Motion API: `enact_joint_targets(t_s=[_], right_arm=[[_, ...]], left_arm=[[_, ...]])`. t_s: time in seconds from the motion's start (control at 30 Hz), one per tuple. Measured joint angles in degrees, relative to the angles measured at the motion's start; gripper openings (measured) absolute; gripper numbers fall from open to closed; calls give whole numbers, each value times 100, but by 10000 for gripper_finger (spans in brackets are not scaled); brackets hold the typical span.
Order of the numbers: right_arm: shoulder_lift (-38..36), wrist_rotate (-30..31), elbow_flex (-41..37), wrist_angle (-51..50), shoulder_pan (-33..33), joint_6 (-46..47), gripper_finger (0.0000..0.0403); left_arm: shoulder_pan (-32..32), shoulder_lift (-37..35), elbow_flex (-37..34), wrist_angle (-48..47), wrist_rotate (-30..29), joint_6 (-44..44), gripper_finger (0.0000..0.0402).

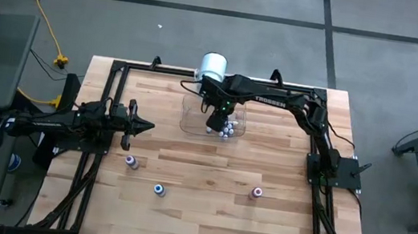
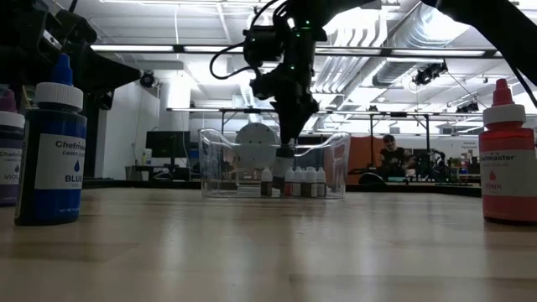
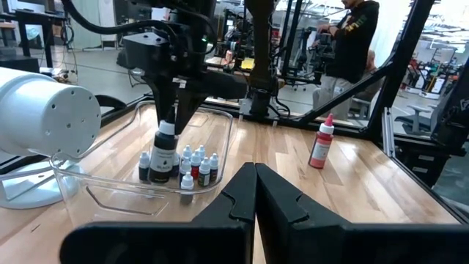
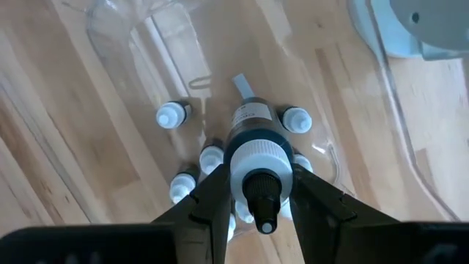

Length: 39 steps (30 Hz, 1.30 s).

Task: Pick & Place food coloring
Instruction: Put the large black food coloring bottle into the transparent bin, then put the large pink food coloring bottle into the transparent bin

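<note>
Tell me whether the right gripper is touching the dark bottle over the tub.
Touching. In the right wrist view the right gripper has both fingers pressed against the white cap of the dark bottle, no gap showing.

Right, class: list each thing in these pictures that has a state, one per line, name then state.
Right gripper: shut on the dark bottle, over the tub.
Dark bottle: upright, held in the tub.
Clear tub: open-topped, small bottles standing inside.
Small bottles: upright, capped.
Left gripper: shut, empty, waiting.
Blue bottle: upright, capped.
Pink bottle: upright, capped.
</note>
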Motion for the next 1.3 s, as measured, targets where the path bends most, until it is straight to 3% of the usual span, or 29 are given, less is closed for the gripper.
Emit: enact_joint_targets(t_s=[0.97, 1.3], right_arm=[[0, -89, 3, 63, 36, -212, 137], [0, 243, 529, -320, 36, -185, 138]], left_arm=[[-1, 2, 0, 0, 0, 1, 1], [-1, 2, 0, 0, -1, 1, 1]])
